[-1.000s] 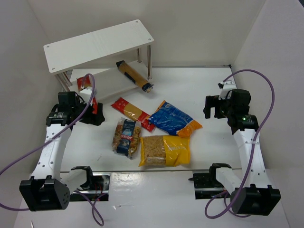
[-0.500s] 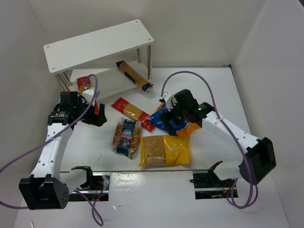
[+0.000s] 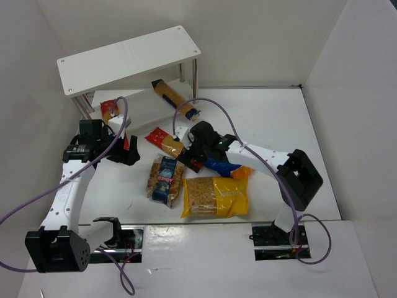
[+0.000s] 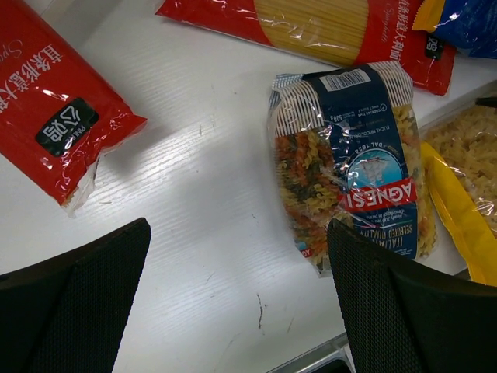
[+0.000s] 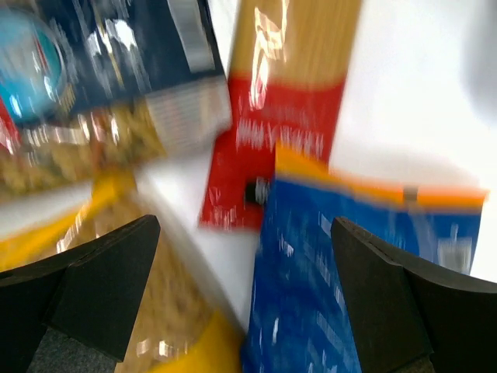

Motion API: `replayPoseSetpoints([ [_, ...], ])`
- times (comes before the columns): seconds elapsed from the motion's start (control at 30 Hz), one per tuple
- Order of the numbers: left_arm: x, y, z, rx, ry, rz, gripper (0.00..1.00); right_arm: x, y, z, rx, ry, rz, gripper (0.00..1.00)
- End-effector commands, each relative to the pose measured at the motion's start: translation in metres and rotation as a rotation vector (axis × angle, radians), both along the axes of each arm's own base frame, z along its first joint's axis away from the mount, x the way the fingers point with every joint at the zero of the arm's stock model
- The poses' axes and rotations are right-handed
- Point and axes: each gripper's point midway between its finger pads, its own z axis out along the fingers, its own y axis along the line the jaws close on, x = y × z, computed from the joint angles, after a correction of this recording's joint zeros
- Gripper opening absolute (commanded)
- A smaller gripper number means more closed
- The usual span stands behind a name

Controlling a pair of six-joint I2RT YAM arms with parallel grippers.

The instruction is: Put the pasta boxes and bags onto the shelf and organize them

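The white shelf (image 3: 130,59) stands at the back left. A tan box with a dark blue end (image 3: 175,99) leans from its lower board, and a red spaghetti packet (image 3: 110,109) lies there too. On the table lie a second red packet (image 3: 166,140), a clear bag with blue label (image 3: 165,179), a yellow bag (image 3: 217,197) and a blue-orange bag (image 3: 228,166). My left gripper (image 3: 127,151) (image 4: 238,233) hovers open over bare table, left of the clear bag (image 4: 349,155). My right gripper (image 3: 193,159) (image 5: 245,229) hangs open above the blue-orange bag (image 5: 349,272) and the red packet's end (image 5: 272,132), holding nothing.
White walls close in the table on the left, back and right. The right arm's elbow (image 3: 301,177) sits over the table's right half, with its purple cable (image 3: 214,105) looping above the packs. A metal rail (image 3: 186,234) runs along the near edge.
My right arm has swung from the right side across to the middle, over the blue-orange bag and red packet, and its view is blurred. The left arm barely moved.
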Motion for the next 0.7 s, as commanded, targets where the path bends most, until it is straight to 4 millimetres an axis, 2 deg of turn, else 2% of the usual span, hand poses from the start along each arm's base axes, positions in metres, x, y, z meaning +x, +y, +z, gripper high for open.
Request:
replayPoseSetpoints([
  [0.0, 0.000, -0.005, -0.002, -0.011, 0.007, -0.039, 1.00, 0.030, 0.047, 0.031, 0.096, -0.130, 0.062, 1.00],
  [0.2, 0.002, -0.004, 0.002, -0.005, -0.005, -0.046, 1.00, 0.047, 0.058, 0.004, 0.058, -0.132, 0.105, 1.00],
  [0.23, 0.002, -0.004, 0.002, -0.005, -0.005, -0.046, 1.00, 0.044, 0.060, -0.002, 0.055, -0.109, 0.119, 1.00],
  [0.27, 0.002, -0.004, 0.002, -0.005, -0.005, -0.046, 1.00, 0.046, 0.057, -0.012, 0.042, -0.093, 0.123, 1.00],
  [0.37, 0.002, -0.004, 0.002, -0.005, -0.005, -0.046, 1.00, 0.049, 0.055, -0.022, 0.025, -0.084, 0.134, 1.00],
  [0.43, 0.002, -0.004, 0.002, -0.005, -0.005, -0.046, 1.00, 0.060, 0.049, -0.019, 0.031, -0.105, 0.121, 1.00],
  [0.5, 0.001, -0.006, 0.005, -0.011, -0.015, -0.052, 1.00, 0.068, 0.039, -0.032, 0.021, -0.079, 0.098, 1.00],
  [0.57, 0.001, -0.006, 0.005, -0.011, -0.015, -0.052, 1.00, 0.079, 0.031, -0.034, 0.023, -0.073, 0.077, 1.00],
  [0.67, 0.000, -0.006, 0.007, -0.010, -0.024, -0.052, 1.00, 0.086, 0.031, -0.038, 0.027, -0.066, 0.071, 1.00],
])
